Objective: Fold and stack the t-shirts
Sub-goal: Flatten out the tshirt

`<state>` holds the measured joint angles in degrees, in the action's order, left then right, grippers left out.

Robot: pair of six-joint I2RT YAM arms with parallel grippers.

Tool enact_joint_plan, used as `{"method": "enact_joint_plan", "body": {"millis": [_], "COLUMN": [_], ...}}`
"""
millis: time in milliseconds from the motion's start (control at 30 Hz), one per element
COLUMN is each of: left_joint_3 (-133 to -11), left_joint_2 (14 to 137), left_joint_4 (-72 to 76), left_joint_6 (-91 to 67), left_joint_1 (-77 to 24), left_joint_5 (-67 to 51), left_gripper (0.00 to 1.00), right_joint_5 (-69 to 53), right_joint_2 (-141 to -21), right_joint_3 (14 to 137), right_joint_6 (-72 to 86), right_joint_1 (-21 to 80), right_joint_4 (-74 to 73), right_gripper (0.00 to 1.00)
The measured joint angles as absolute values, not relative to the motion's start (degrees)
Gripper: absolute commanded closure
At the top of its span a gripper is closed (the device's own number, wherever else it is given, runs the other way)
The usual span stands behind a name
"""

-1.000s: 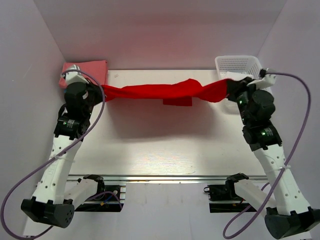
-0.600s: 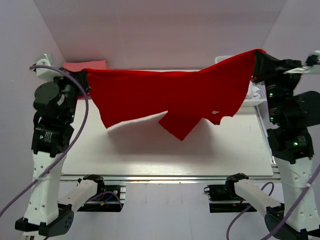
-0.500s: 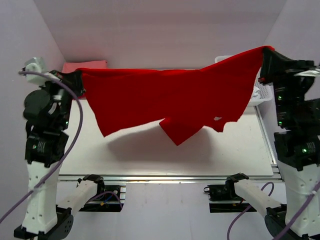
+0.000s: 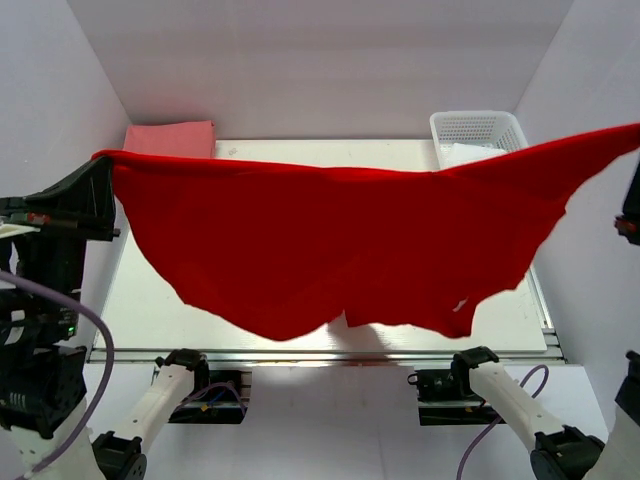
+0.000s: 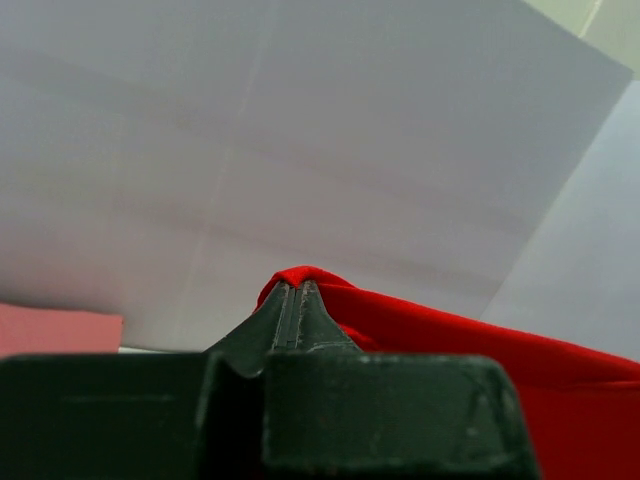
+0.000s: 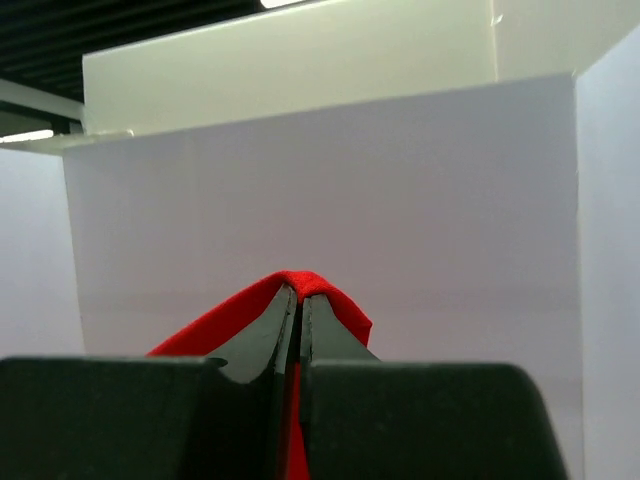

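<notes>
A bright red t-shirt hangs spread wide in the air, high above the table. My left gripper is shut on its left corner; in the left wrist view the red cloth folds over the closed gripper tip. My right gripper is at the far right edge of the top view, mostly out of frame, shut on the shirt's right corner; in the right wrist view the cloth wraps over its tip. A folded pink t-shirt lies at the table's back left.
A white plastic basket with white contents stands at the back right. White walls enclose the table on three sides. The hanging shirt hides most of the table surface. The arm bases and cables sit at the near edge.
Both arms have risen and spread apart, lifting the red shirt from a bunched band low over the table into a wide hanging sheet, closer to the camera.
</notes>
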<state>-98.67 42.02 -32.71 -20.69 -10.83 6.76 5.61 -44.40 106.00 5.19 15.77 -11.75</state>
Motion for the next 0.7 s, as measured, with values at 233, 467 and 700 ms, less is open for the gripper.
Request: {"method": "enact_joint_plan", "body": {"millis": [233,467,700], "left_joint_3": [-99.04,-94.43,-83.24], "left_joint_2": [40.75,44.01,57.80], "left_joint_4": [-32.51,-29.45,-24.43], "left_joint_6": [-20.40,-20.45,-20.75], "left_joint_1": [-10.81,-10.83,-10.70], "left_joint_5": [3.53,3.64,8.34], "left_gripper": [1.00,1.00,1.00], "right_joint_5": [6.26,9.56,12.34], "right_joint_2": [-41.91,-47.22,-61.43], "right_joint_3": [105.27,98.35,82.46], "right_joint_6": [2.48,1.10,-1.10], "right_joint_1": [15.77,15.77,15.77], "right_joint_4": [-10.04,-5.26,4.08], "right_gripper": [1.00,1.00,1.00]}}
